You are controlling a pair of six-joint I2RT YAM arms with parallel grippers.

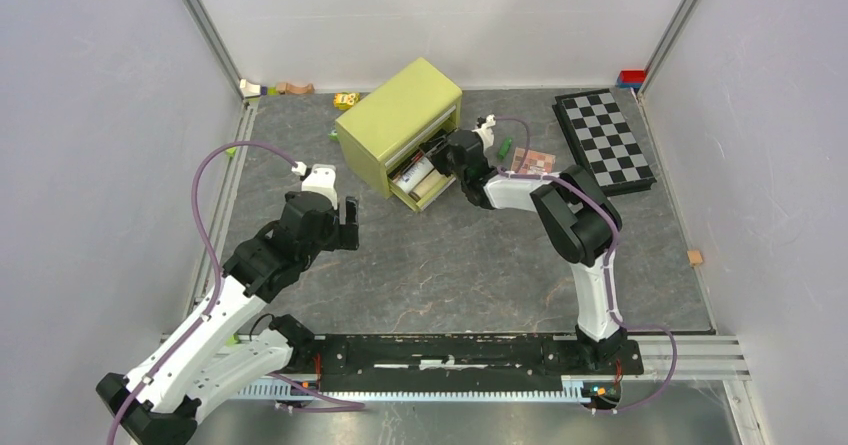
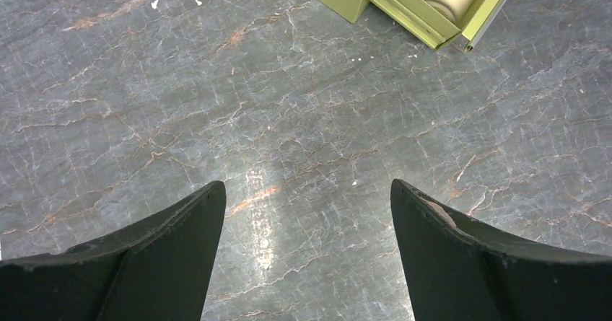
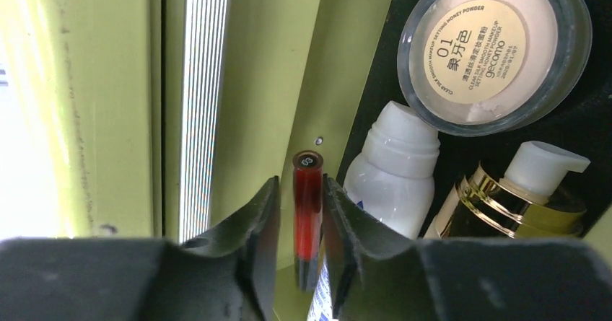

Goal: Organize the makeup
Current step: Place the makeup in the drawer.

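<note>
My right gripper (image 3: 301, 188) is opening around the red-black pencil (image 3: 307, 204) over the left edge of the open drawer (image 1: 428, 181) of the green box (image 1: 400, 115). In the drawer lie a round tan compact (image 3: 494, 50), a white bottle (image 3: 393, 177) and a gold pump bottle (image 3: 509, 205). The pink-brown palette (image 1: 533, 161) and the green stick (image 1: 506, 148) lie on the table to the right of my right gripper (image 1: 457, 155). My left gripper (image 1: 345, 223) is open and empty over bare table; in the left wrist view (image 2: 307, 191) the drawer corner (image 2: 433, 18) is far ahead.
The black-and-white chequered board (image 1: 605, 140) lies at the back right. Toy blocks (image 1: 290, 88) and a yellow piece (image 1: 346, 100) sit along the back wall, a red-blue block (image 1: 631, 77) in the far right corner, a tan block (image 1: 694, 257) at the right edge.
</note>
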